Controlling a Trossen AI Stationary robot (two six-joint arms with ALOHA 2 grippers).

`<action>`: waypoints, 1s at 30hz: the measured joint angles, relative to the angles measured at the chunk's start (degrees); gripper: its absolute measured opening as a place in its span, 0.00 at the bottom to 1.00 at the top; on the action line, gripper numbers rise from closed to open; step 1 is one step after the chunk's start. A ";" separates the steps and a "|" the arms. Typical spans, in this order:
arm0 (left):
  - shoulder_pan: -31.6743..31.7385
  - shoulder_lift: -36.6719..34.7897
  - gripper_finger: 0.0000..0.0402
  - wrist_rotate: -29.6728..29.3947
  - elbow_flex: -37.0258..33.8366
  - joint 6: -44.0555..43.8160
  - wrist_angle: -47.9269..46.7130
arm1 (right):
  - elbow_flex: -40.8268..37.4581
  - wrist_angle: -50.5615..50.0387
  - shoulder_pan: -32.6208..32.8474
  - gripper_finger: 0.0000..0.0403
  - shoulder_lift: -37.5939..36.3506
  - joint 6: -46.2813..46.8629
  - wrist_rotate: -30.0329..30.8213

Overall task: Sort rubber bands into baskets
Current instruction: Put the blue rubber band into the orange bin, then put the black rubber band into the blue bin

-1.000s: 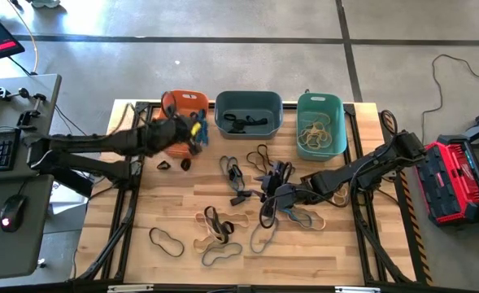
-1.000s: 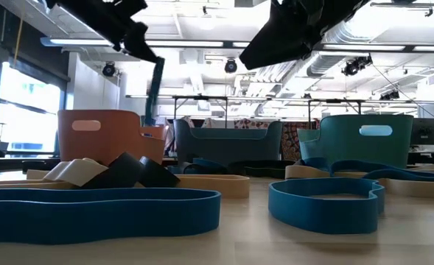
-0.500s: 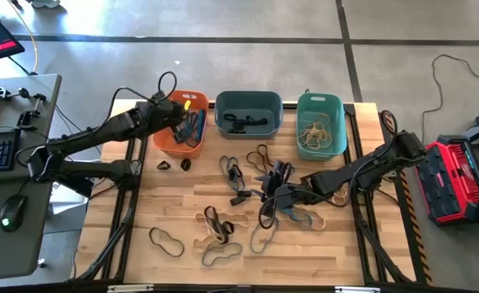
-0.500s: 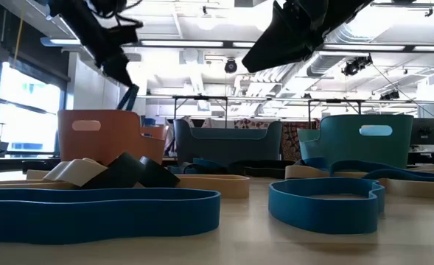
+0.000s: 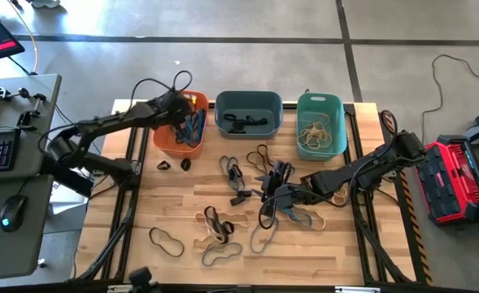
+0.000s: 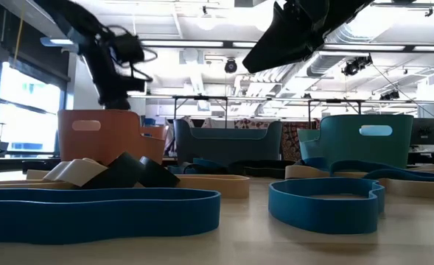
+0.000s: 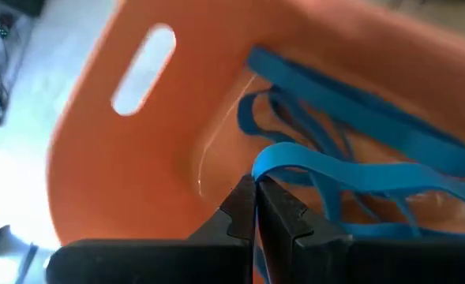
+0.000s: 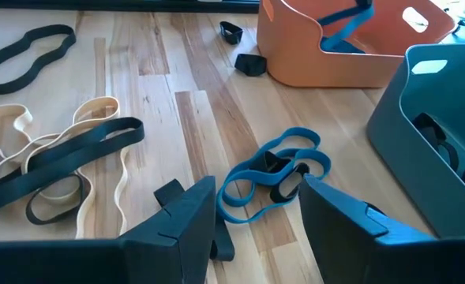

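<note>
Left hand [image 7: 254, 207] pinches blue band [image 7: 358, 177] inside orange basket [image 7: 137, 150] wall.

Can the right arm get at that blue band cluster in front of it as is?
Probably yes. The right gripper hangs open just short of the blue band cluster, which lies flat on bare table with nothing between them.
</note>
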 joint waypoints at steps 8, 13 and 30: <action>3.98 6.15 0.00 2.52 0.00 1.59 6.28 | 0.00 0.01 0.00 0.43 0.00 0.01 0.00; 4.17 6.92 0.02 2.54 0.00 1.42 8.57 | 0.00 0.01 0.00 0.43 0.00 0.01 0.00; -2.70 3.09 0.26 2.32 0.00 -2.38 12.94 | 0.00 -0.86 -0.07 0.43 0.00 0.47 0.00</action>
